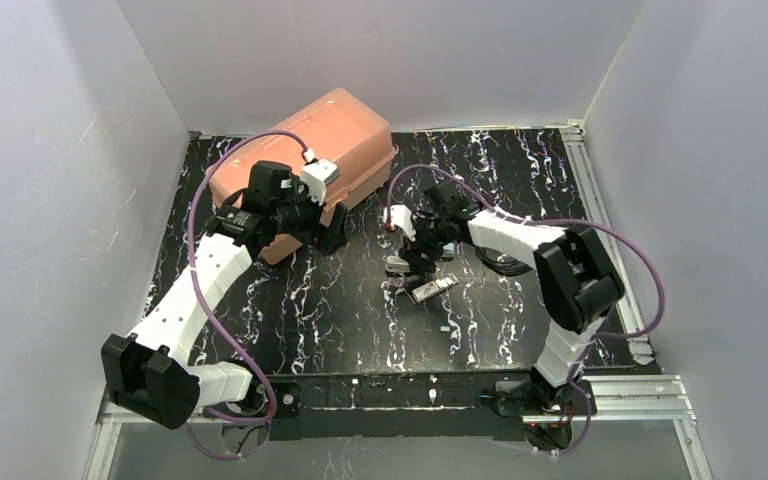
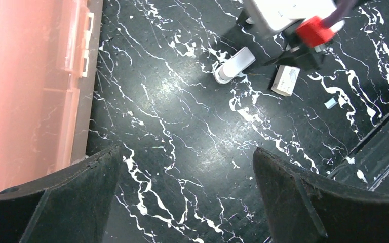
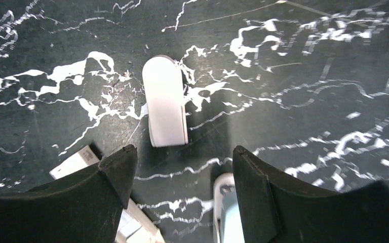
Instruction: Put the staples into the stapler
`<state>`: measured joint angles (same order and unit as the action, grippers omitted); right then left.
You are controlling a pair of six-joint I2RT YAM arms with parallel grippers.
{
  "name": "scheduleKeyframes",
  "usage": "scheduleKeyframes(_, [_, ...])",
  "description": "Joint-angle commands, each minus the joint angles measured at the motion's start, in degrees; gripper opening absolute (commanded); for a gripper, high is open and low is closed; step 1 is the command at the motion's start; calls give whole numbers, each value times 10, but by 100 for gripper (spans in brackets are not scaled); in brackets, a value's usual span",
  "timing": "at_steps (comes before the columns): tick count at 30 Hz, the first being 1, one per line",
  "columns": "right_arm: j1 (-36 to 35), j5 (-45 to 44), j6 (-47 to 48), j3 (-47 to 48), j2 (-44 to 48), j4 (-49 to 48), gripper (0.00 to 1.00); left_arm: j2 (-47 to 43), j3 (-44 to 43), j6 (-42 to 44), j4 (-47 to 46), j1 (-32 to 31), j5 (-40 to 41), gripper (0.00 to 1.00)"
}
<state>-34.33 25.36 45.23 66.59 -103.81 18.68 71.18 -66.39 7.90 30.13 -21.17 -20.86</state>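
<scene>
**Right gripper open, stapler just beside it and off the line**

At the right gripper (image 3: 182, 152): open, clamped on nothing, only the dark marbled surface (image 3: 294, 61) showing between the fingertips. Hanging low, close above that surface.

Possible trouble from here, as a judgement only:
- Closing in this place would probably catch air. After a short advance it would catch the white rounded piece (image 3: 164, 106) at 12 o'clock, because that piece, and not the stapler, sits on the line of the fingers.
- Sliding sideways could knock the small, loose stapler and turn it, because of so little room beside the finger.
- Steering by the right wrist view alone looks unsafe, with the stapler hard to pick out there.
- Safer, it seems: to lift, to centre over the stapler, then to descend.

In the top view, the stapler (image 1: 432, 289) at about 5 o'clock from the right gripper, just beside it, lying flat with the silvery strip up. Touching or narrowly apart: cannot tell. No staples recognised anywhere; too small to find, so loading not confirmed.

Low between the right fingers, toward 6 o'clock: a pale bluish thing (image 3: 228, 207), cropped too much to name.

Farther out, at about 9 o'clock and well apart: the left gripper (image 2: 186, 152), opened wide and empty, next to the salmon plastic box (image 1: 305, 150).
</scene>
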Motion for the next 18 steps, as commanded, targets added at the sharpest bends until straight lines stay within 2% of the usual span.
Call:
scheduleKeyframes(1, [7,-22,-42,-11,86,33,76,-28,-3,3,18,0,19,98])
scheduleKeyframes(5, [9,-37,-44,-57,154,80,75,-32,-5,13,32,1,18,99])
scheduleKeyframes(11, [8,-7,-19,-127,234,164,69,-43,1,33,30,0,24,99])
scheduleKeyframes(18, [-10,-5,9,-213,278,151,69,-41,10,68,36,1,32,98])
